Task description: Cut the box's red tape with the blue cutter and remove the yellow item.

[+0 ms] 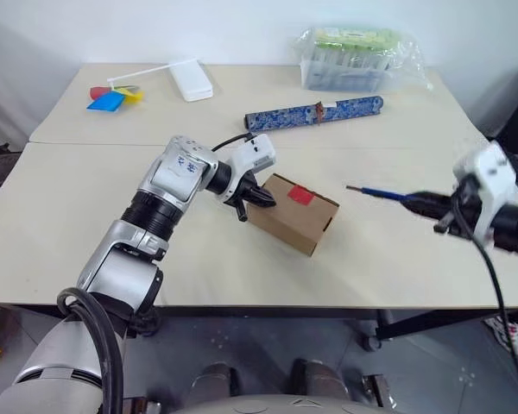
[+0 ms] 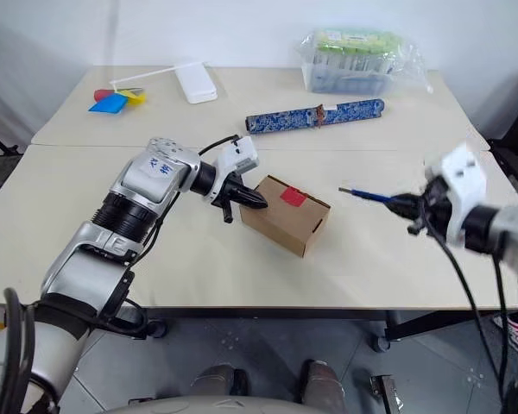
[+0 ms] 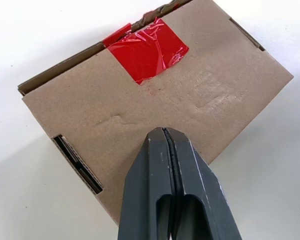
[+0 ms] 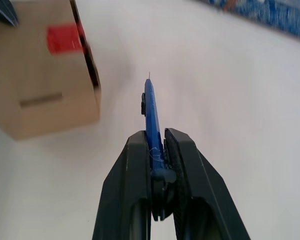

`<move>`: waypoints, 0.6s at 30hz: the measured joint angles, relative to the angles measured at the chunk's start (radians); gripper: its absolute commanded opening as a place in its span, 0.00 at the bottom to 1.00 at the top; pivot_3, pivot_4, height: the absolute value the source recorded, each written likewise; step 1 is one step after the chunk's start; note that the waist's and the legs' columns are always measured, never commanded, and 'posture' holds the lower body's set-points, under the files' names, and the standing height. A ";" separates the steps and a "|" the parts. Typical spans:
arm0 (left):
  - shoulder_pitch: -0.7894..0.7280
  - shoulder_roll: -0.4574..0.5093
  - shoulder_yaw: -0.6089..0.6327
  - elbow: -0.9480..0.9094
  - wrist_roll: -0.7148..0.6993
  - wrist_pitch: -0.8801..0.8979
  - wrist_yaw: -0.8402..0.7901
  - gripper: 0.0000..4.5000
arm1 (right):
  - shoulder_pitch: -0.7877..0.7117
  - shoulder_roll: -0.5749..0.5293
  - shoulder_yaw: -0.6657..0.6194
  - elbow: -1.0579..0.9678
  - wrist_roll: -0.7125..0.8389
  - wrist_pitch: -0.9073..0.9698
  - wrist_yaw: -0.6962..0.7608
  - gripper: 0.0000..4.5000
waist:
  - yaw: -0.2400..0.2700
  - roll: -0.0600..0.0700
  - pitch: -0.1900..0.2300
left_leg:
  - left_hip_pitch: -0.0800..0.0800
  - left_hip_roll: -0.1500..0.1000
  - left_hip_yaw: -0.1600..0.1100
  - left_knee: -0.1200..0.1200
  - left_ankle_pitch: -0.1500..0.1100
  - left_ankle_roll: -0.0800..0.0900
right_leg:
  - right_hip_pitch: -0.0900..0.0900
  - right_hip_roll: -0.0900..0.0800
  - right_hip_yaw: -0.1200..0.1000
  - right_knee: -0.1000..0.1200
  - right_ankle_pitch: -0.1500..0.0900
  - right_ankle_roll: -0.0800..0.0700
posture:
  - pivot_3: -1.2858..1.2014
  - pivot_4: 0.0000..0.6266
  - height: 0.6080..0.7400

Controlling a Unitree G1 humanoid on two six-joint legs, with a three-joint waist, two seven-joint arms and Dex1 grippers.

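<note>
Box (image 1: 293, 214) at centre of head view on worktop (image 1: 95, 216), lid flaps down. Red tape (image 1: 301, 195) on top face, bridging seam near upper edge; wrinkled in left wrist view, looks cut along the seam. Yellow item presumably inside, can't confirm.

Left gripper (image 1: 261, 197) just left of centre: jaws clenched, holding nothing, tips pressed against box's left top edge. Judged as bracing.

Right gripper (image 1: 439, 210) at right of frame, well apart from box: jaws clamped on blue cutter (image 1: 382, 193), blade tip pointing left toward box, hanging above worktop. Gap between tip and tape open; cut already made.

Clutter along top of frame, clear of work area: patterned blue roll (image 1: 315, 114), clear tub (image 1: 350, 59) in a plastic bag, white flat block (image 1: 192, 80), coloured paper scraps (image 1: 112, 95).

Risks if another cut is needed:
- Cutter held at tail end only, long overhang. Side load at the seam likely to pivot or slip it in jaws.
- Box light, braced from one edge only. Blade drag toward left could slide or rotate it; closed tips may skid off cardboard.
- Tape small, sits near left tips. Bad line-up puts blade into left fingers or cardboard instead of seam.
- Too deep a plunge may hit contents.
- Wrinkled film may snag, not slice.
</note>
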 measured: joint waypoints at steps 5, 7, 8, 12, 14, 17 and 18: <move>0.000 -0.001 0.000 0.000 0.008 0.005 0.006 0.00 | 0.036 0.107 -0.072 0.116 -0.041 -0.222 -0.121 0.03 | -0.003 0.001 0.000 | 0.004 0.000 -0.001 0.000 0.000 0.001 | 0.001 0.000 0.004 0.000 0.000 0.000 | 0.52 0.24 1.00; 0.000 -0.004 0.000 -0.001 0.008 0.005 0.006 0.00 | 0.044 0.146 -0.087 0.194 -0.060 -0.306 -0.165 0.03 | -0.002 0.000 0.000 | 0.004 0.000 -0.001 0.000 0.000 0.001 | 0.001 0.000 0.005 0.000 0.000 0.000 | 0.52 0.24 1.00; 0.000 -0.006 0.000 -0.001 0.008 0.005 0.005 0.00 | 0.060 0.164 -0.085 0.234 -0.074 -0.344 -0.181 0.03 | -0.001 0.000 0.000 | 0.004 0.000 -0.001 -0.001 0.000 0.001 | 0.001 0.000 0.005 0.000 0.000 0.000 | 0.52 0.24 1.00; -0.001 -0.002 0.000 0.000 0.011 0.010 0.002 0.00 | 0.111 0.200 -0.065 0.309 -0.092 -0.421 -0.204 0.20 | -0.003 0.004 -0.002 | 0.004 0.000 0.000 -0.001 0.000 0.002 | 0.000 0.000 0.007 0.000 0.000 0.000 | 0.52 0.24 1.00; -0.001 -0.003 -0.002 -0.001 0.011 0.010 0.004 0.00 | 0.139 0.200 -0.060 0.308 -0.092 -0.434 -0.204 0.33 | -0.002 0.003 -0.002 | 0.005 0.000 -0.001 -0.001 0.000 0.002 | 0.001 0.001 0.007 0.000 0.000 0.000 | 0.52 0.24 1.00; -0.001 -0.001 -0.002 -0.003 0.011 0.011 0.003 0.00 | 0.192 0.200 -0.037 0.308 -0.092 -0.434 -0.203 0.56 | -0.003 0.004 -0.002 | 0.005 0.000 0.000 -0.001 -0.001 0.003 | 0.000 0.001 0.008 0.000 0.000 0.000 | 0.52 0.24 1.00; 0.000 0.001 -0.002 -0.004 0.011 0.013 0.003 0.00 | 0.204 0.200 -0.034 0.307 -0.092 -0.434 -0.204 0.64 | -0.004 0.004 -0.002 | 0.005 0.000 0.000 -0.001 -0.001 0.003 | 0.000 0.001 0.008 0.000 0.000 0.000 | 0.52 0.24 1.00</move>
